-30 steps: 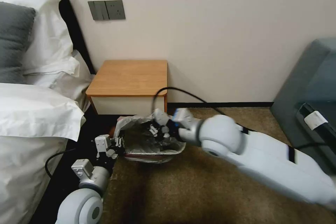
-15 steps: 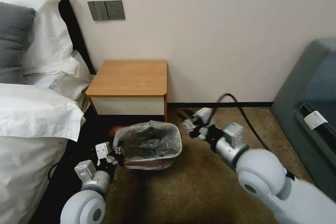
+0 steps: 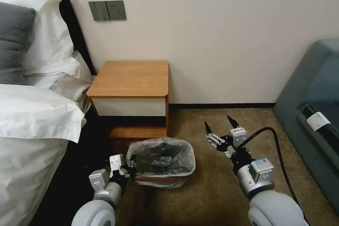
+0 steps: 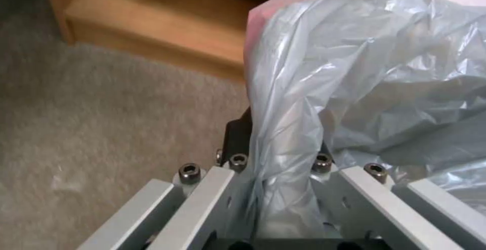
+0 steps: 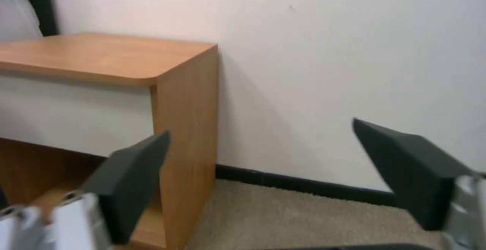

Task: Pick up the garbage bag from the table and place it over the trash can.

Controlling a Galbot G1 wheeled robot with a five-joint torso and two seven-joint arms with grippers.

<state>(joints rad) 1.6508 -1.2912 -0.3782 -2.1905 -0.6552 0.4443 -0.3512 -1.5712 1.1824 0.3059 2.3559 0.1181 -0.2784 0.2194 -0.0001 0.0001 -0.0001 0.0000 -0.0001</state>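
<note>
The grey garbage bag [image 3: 160, 155] lines the trash can [image 3: 160, 185] on the carpet in front of the table [image 3: 130, 77]. Its pinkish-red rim hangs over the can's front. My left gripper [image 3: 131, 167] sits at the can's left edge, shut on a fold of the bag. In the left wrist view the bag [image 4: 364, 75] runs bunched between that gripper's [image 4: 281, 143] fingers. My right gripper [image 3: 220, 127] is open to the right of the can, tips pointing up, holding nothing. In the right wrist view the right gripper [image 5: 263, 174] faces the table [image 5: 101, 56] and the wall.
A bed with white bedding [image 3: 31, 113] runs along the left, close to my left arm. A grey-blue sofa [image 3: 314, 99] stands at the right. The wall with a dark baseboard [image 3: 222, 105] is behind. Open carpet [image 3: 197, 197] lies around the can.
My right arm has pulled out of the can and swung right, and its gripper now stands open. The can with the bag has slid nearer to me and right, and my left gripper has moved with it.
</note>
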